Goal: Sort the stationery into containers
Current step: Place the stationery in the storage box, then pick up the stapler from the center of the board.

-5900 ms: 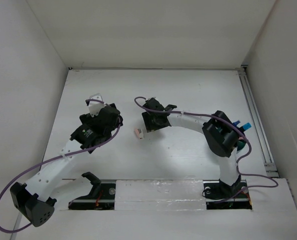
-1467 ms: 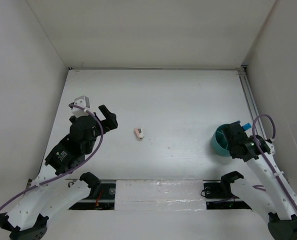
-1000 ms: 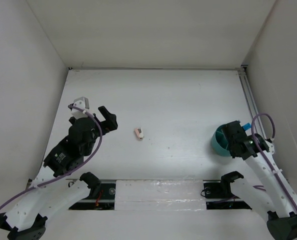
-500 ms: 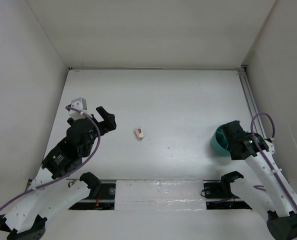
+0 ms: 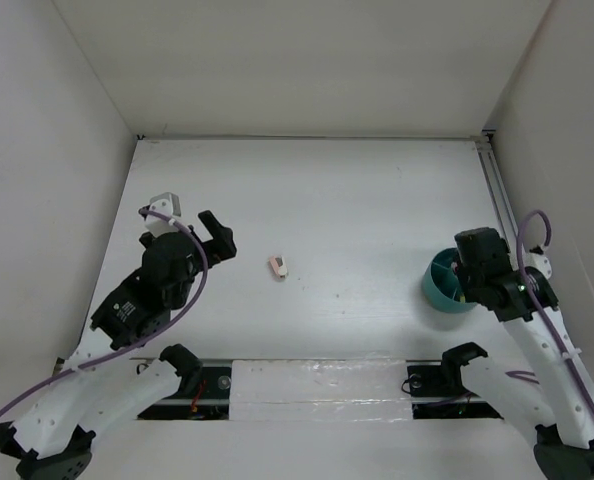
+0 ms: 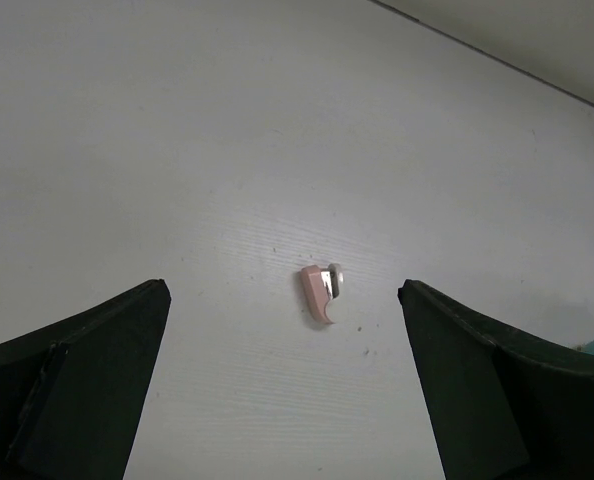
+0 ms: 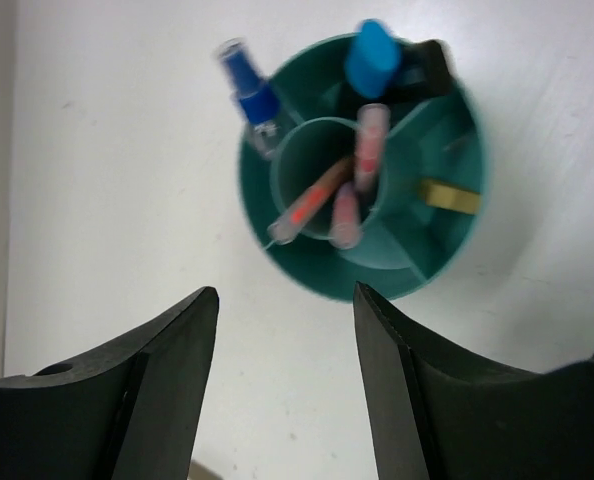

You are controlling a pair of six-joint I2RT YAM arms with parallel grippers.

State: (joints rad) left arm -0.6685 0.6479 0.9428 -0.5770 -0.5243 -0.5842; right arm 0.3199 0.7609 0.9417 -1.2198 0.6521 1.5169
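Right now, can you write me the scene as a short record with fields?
left gripper: open, empty, aimed at the pink eraser
right gripper: open, empty, above the cup
cup: pens in the middle; blue-capped items and a tan block around them
left to sort: the pink eraser

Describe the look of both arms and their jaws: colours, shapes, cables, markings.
The two arms match. The left arm and right arm have white, angular links nearer the base and black housings toward the wrist. A purple cable loops loosely along each. In the wrist views, the jaws are matte black, broad and wedge-shaped. No markings are legible.
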